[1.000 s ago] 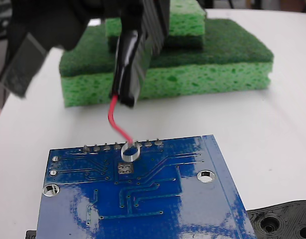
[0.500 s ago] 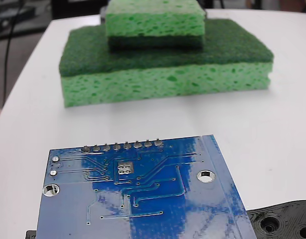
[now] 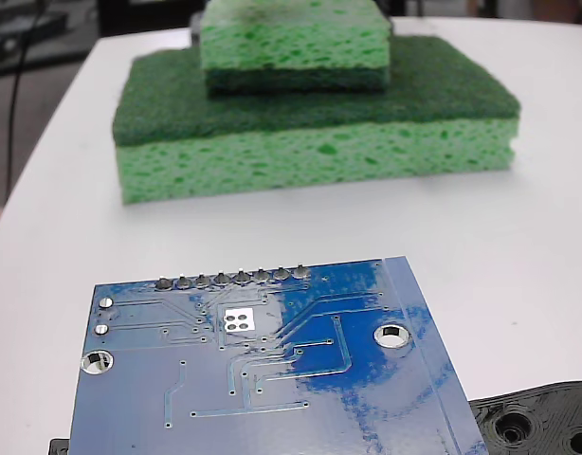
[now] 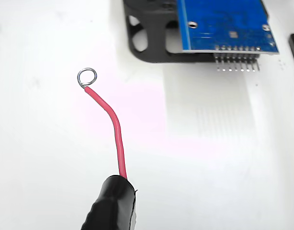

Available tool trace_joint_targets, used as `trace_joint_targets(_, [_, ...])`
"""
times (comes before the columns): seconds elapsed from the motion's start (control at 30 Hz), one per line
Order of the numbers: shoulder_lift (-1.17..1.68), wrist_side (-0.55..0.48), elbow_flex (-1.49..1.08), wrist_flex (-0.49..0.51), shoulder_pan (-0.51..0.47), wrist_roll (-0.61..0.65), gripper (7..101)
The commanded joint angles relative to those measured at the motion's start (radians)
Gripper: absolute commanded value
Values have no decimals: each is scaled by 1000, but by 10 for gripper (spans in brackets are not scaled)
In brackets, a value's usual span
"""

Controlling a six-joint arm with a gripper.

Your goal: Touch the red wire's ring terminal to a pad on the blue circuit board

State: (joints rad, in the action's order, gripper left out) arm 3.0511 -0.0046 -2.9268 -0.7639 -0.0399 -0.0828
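Showing in the wrist view alone, the red wire (image 4: 111,129) rises from a black sleeve (image 4: 111,203) at the bottom edge, bends left partway up and ends in the ring terminal (image 4: 86,76), a thin silvery loop hanging over bare white table (image 4: 41,153). The ring sits well apart from the blue circuit board (image 4: 223,24), which fills the upper right of that view with its row of pins (image 4: 237,60) pointing down the picture. The board rests on a black plastic frame (image 4: 149,36) with rounded openings. No gripper fingers show in either view, so whether the tool is open or closed cannot be told.

The fixed view has no arm, wire or ring in it. It gives the board (image 3: 272,379) close up: glossy blue, with thin traces, a row of round grey solder points (image 3: 232,279) along its far edge and silver-rimmed mounting holes (image 3: 393,335). The pad (image 3: 239,320), a small pale square with 4 dark holes in a 2x2 grid, lies bare just below that row. Behind stand 2 stacked green sponges (image 3: 315,142), the smaller sponge (image 3: 293,47), dark scouring side down, on the larger, dark scouring side up. A black plastic part with holes (image 3: 537,422) lies at the lower right.
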Motion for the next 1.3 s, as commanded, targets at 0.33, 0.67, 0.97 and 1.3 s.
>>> trace_joint_targets(0.33, [3, -2, -20, 14, 3, 25, 1003])
trace_joint_targets(0.67, [3, 38, -66, -12, 2, 12, 1003])
trace_joint_targets(0.97, [3, 51, -67, -11, 2, 0, 1003])
trace_joint_targets(1.3, [3, 48, -67, -11, 0, 5, 1003])
